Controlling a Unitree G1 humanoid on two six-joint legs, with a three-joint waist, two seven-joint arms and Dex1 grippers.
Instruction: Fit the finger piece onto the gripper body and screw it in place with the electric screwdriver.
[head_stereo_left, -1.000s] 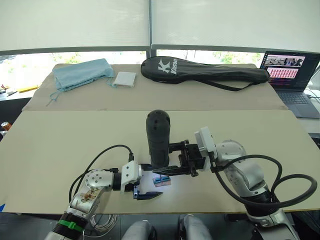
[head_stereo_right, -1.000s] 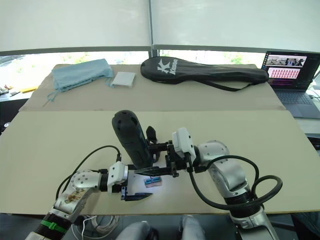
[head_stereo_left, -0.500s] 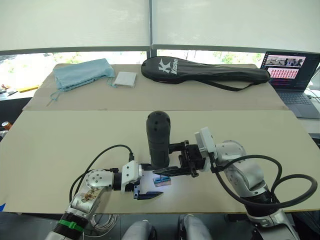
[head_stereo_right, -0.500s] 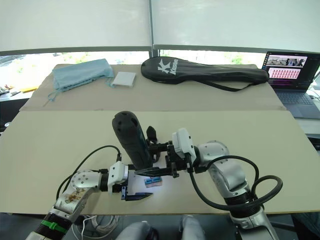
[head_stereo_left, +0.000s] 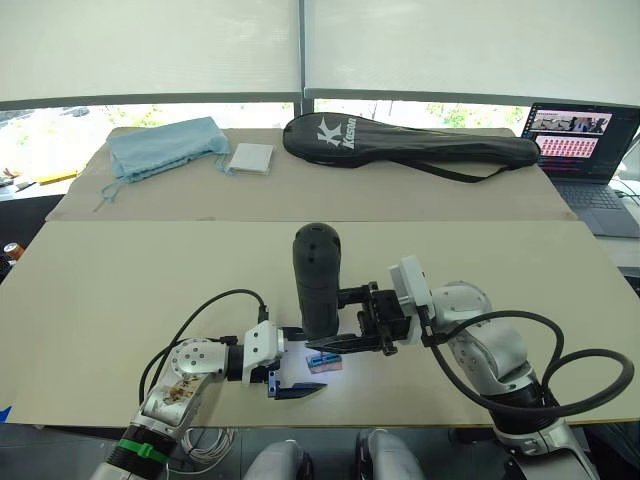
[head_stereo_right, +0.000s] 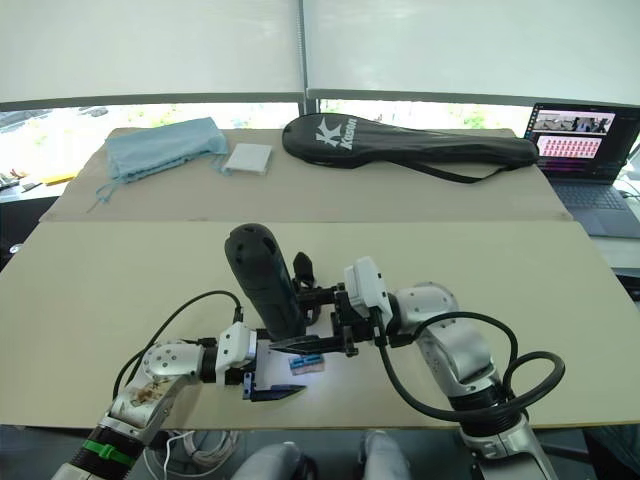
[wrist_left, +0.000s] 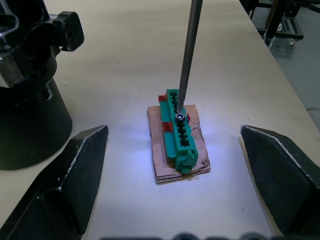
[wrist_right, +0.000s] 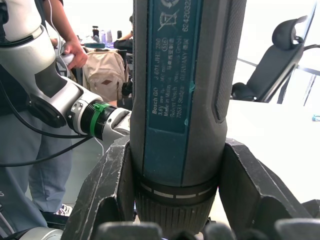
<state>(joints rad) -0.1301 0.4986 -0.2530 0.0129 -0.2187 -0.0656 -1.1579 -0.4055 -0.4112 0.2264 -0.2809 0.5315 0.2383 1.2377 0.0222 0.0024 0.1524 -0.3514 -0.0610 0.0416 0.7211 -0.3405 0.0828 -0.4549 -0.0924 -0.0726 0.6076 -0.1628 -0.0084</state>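
Note:
My right gripper (head_stereo_left: 327, 320) is shut on the electric screwdriver (head_stereo_left: 317, 275), a thick dark cylinder held upright near the table's front middle. In the right wrist view its fingers (wrist_right: 107, 190) clamp the barrel (wrist_right: 185, 75). The thin silver bit (wrist_left: 187, 55) points down onto a screw in a small green block on tan card (wrist_left: 178, 132). My left gripper (wrist_left: 172, 190) stands open on either side of that block, touching nothing. The black gripper body (wrist_left: 30, 85) stands just beside the block, its pointed finger (head_stereo_right: 303, 268) peeking from behind the screwdriver. The finger piece is out of view.
Along the far strip of the table lie a black racket bag (head_stereo_left: 410, 140), a blue cloth (head_stereo_left: 165, 145) and a white pad (head_stereo_left: 249, 158). An open laptop (head_stereo_left: 580, 150) sits at the far right. A person (wrist_right: 65, 30) stands beside my left arm.

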